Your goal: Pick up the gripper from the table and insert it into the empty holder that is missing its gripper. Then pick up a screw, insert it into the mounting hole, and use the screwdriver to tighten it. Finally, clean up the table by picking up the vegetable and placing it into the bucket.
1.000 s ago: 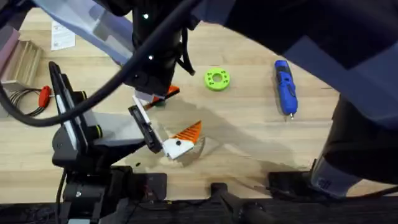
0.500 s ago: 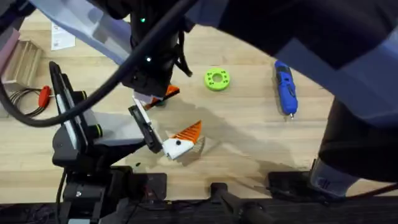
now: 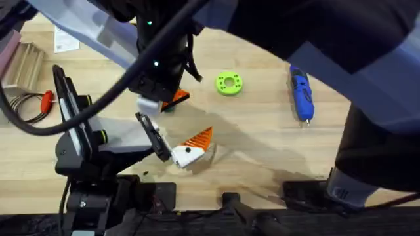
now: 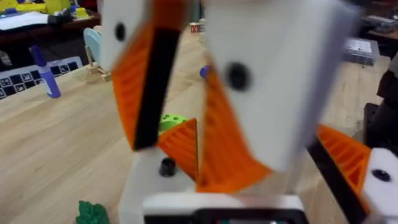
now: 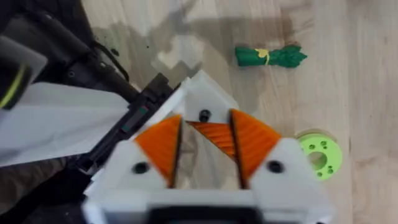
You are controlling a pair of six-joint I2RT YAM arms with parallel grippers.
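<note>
Orange ribbed gripper [image 5: 214, 135] is opening on your right end effector [image 5: 205, 146]; overhead adds the blue cylindrical screwdriver [image 3: 301, 92]; left end effector's [image 4: 186, 124] opening unclear.

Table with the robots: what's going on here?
The robot's right hand is down at the white holder, with the small orange gripper right against it, now opening. The blue screwdriver and the green vegetable lie on the table, waiting their turn.

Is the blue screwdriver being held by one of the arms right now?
No, the screwdriver lies alone on the table, with no gripper touching it.
</note>
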